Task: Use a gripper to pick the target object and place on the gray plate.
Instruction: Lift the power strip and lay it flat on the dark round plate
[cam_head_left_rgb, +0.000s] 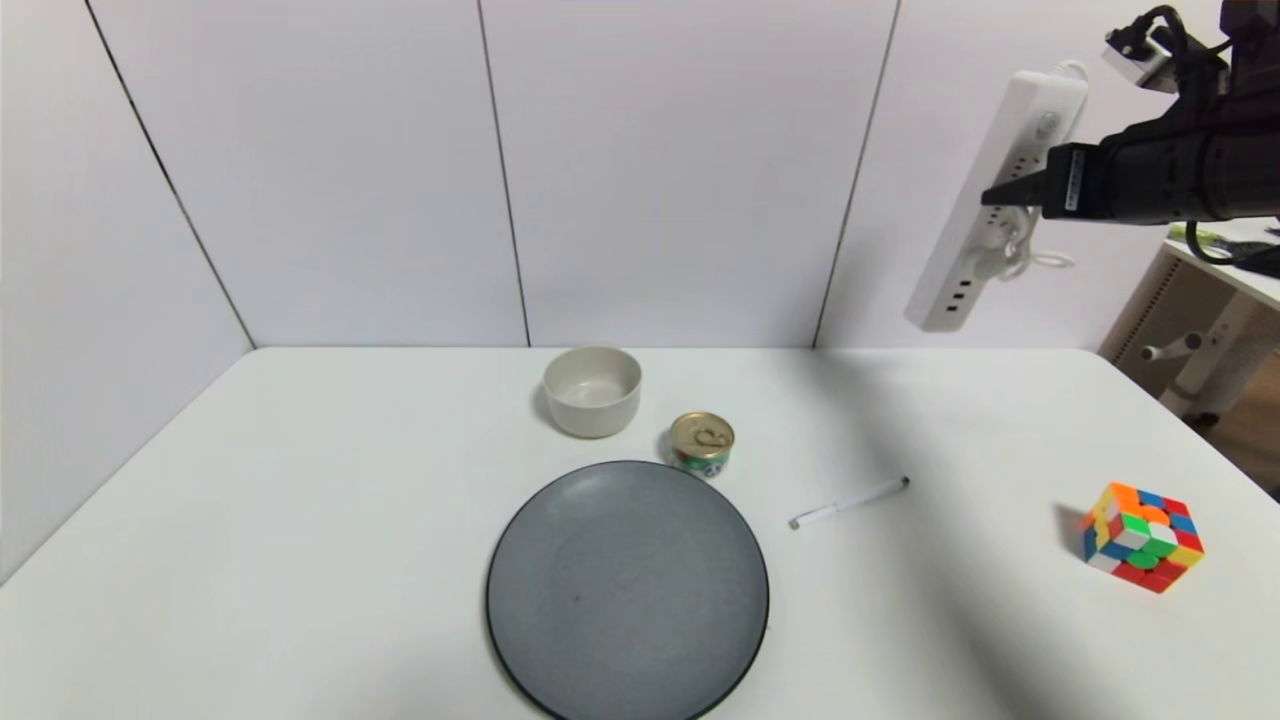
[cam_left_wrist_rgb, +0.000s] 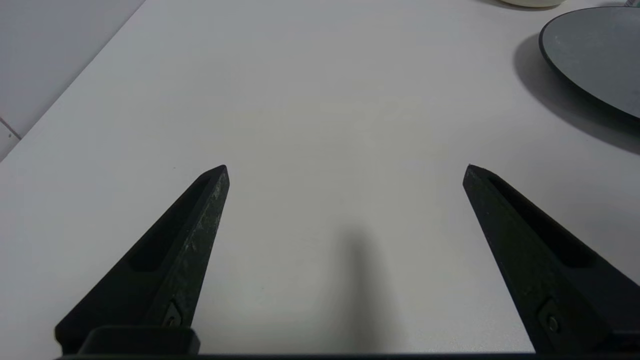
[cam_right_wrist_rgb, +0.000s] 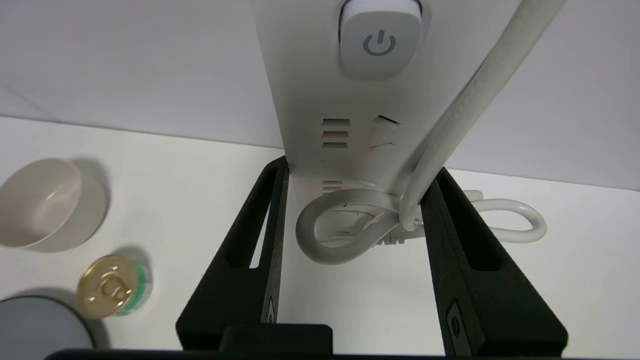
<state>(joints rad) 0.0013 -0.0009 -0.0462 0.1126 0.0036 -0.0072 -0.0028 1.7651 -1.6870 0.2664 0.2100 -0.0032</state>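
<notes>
My right gripper (cam_head_left_rgb: 1000, 195) is high in the air at the upper right, shut on the white power strip (cam_head_left_rgb: 985, 210), which hangs tilted with its USB end downward and its bundled cord beside the jaws. In the right wrist view the right gripper (cam_right_wrist_rgb: 361, 167) clamps the power strip (cam_right_wrist_rgb: 320, 90) across its width, and the cord (cam_right_wrist_rgb: 345, 230) loops between the jaws. The gray plate (cam_head_left_rgb: 628, 590) lies at the front centre of the table, far below and to the left of the strip; its edge shows in the left wrist view (cam_left_wrist_rgb: 595, 55). My left gripper (cam_left_wrist_rgb: 345, 170) is open and empty above bare table.
A beige-white bowl (cam_head_left_rgb: 592, 390) stands behind the plate, with a small gold-lidded can (cam_head_left_rgb: 701, 443) beside it. A thin white pen (cam_head_left_rgb: 848, 502) lies right of the plate. A colourful cube (cam_head_left_rgb: 1143, 536) sits at the right. White wall panels close the back and left.
</notes>
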